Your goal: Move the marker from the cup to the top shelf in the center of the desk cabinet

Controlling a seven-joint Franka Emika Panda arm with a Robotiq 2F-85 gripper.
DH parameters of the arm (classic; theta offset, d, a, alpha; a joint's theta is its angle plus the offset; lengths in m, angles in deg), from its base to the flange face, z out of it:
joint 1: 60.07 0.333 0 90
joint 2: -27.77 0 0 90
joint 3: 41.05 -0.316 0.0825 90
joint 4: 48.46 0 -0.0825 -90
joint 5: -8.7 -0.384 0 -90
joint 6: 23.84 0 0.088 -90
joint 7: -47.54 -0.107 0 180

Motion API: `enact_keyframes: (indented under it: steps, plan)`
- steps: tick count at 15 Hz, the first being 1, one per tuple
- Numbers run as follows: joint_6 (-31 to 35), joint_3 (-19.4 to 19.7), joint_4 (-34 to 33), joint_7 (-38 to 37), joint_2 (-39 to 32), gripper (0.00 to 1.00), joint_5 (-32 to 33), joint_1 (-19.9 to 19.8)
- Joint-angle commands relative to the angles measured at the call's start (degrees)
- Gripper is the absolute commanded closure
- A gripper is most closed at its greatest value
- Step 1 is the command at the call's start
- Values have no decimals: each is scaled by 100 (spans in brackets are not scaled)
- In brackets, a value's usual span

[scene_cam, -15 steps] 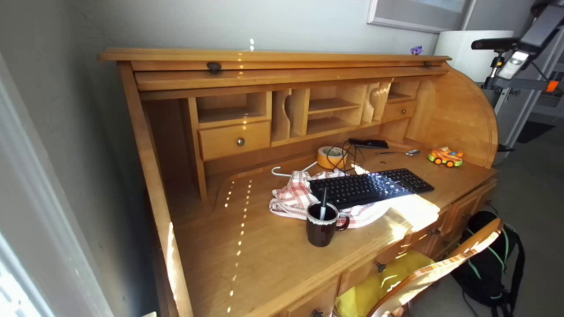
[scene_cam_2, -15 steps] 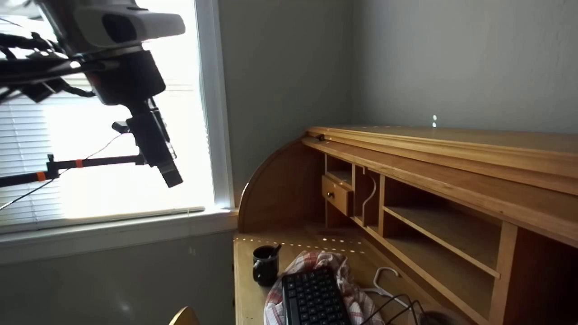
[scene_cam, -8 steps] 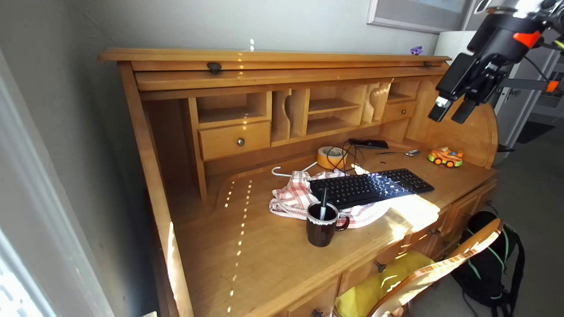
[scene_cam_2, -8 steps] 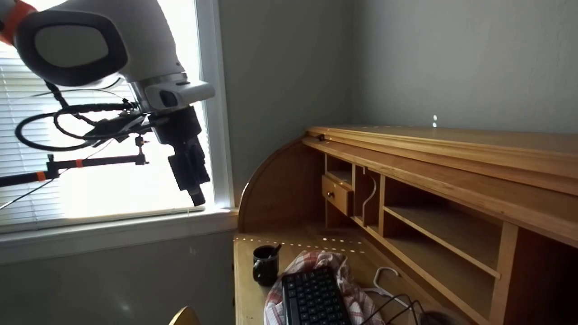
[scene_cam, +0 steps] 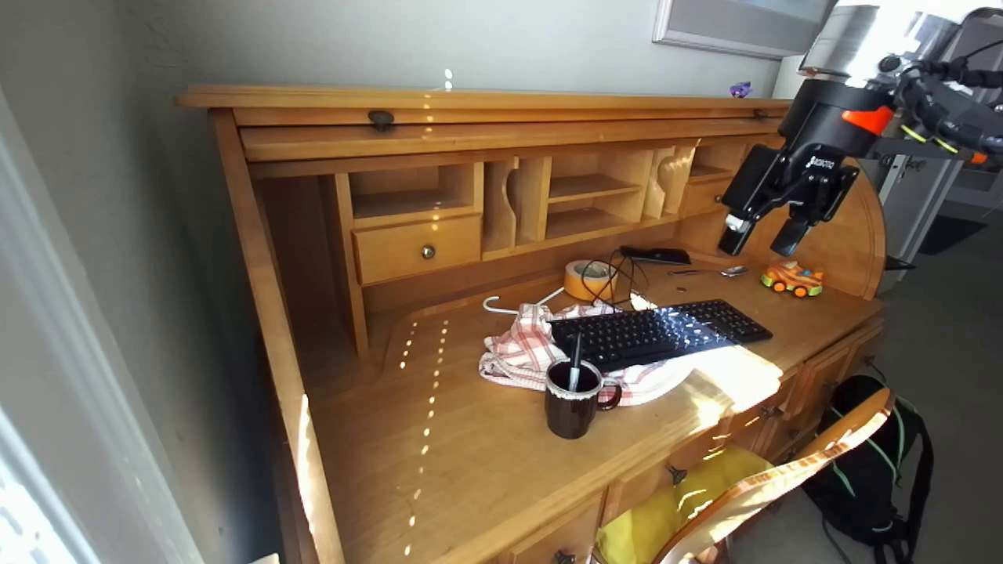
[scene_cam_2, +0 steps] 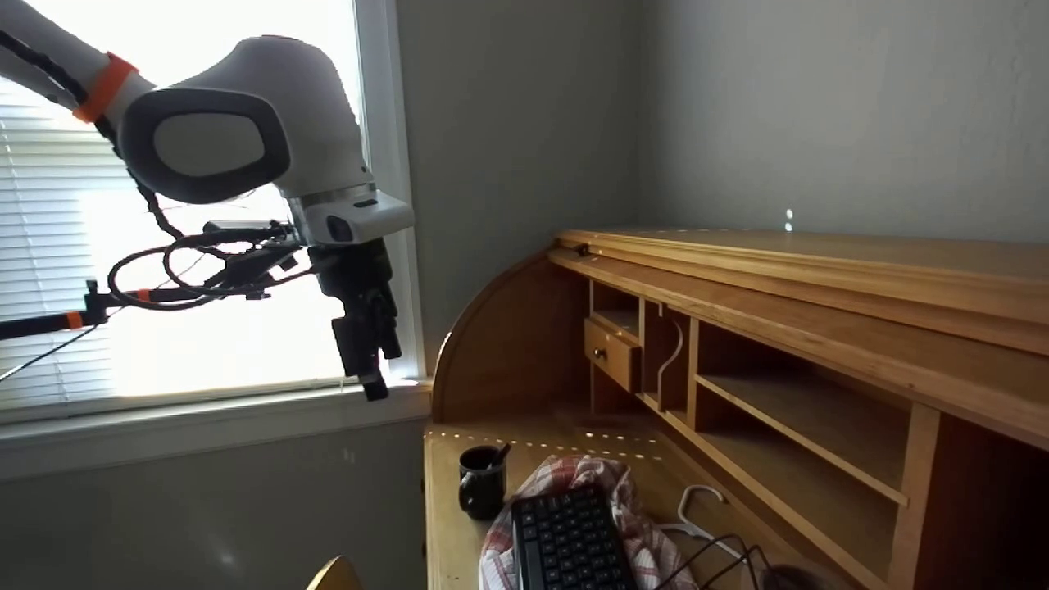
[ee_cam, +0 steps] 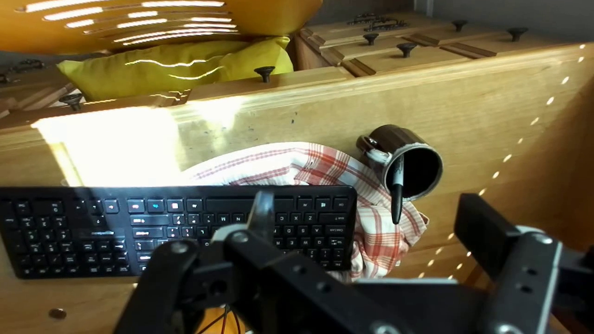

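While the cup [scene_cam: 570, 415] has been left undisturbed, the claw [scene_cam: 761, 241] has been swung in and lowered toward the desk [scene_cam: 486, 454]. By this the approach to the marker [ee_cam: 397, 199] seems to be under way, with no grasp yet made. The claw's fingers [ee_cam: 485, 227] are spread wide, and nothing is held between them.

Below the claw, as shown in the wrist view, one black keyboard [ee_cam: 120, 232] is seen, laid partly on one checked cloth [ee_cam: 320, 162]. Beyond the fingers, lower and well apart from them, the only cup is found, and in it the only marker is stood at a lean, its dark end raised past the rim. One roll of tape [scene_cam: 576, 287], one spoon [scene_cam: 734, 272] and one toy car [scene_cam: 792, 279] are also counted; their order of nearness to the claw cannot be told.

Farther from the claw, along the desk's back, one desk cabinet [scene_cam: 534, 200] is seen, in which two knobbed drawers [scene_cam: 400, 251] are counted. Of two stacked shelves [scene_cam: 584, 222] at its centre, the upper, the top shelf [scene_cam: 592, 186], is to be reached.
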State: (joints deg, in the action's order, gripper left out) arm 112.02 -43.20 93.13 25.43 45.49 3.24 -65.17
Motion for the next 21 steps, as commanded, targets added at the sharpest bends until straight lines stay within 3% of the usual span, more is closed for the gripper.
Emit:
enact_keyframes:
  steps: [1, 4, 12, 21]
  plan:
    - [49, 197, -63, 302, -146, 0, -218, 59]
    - [315, 177, -275, 218, -568, 0, -44, 9]
    - [350, 221, -1276, 882, -1929, 0, -404, 267]
    - [707, 137, -2096, 1429, -3196, 0, -939, 247]
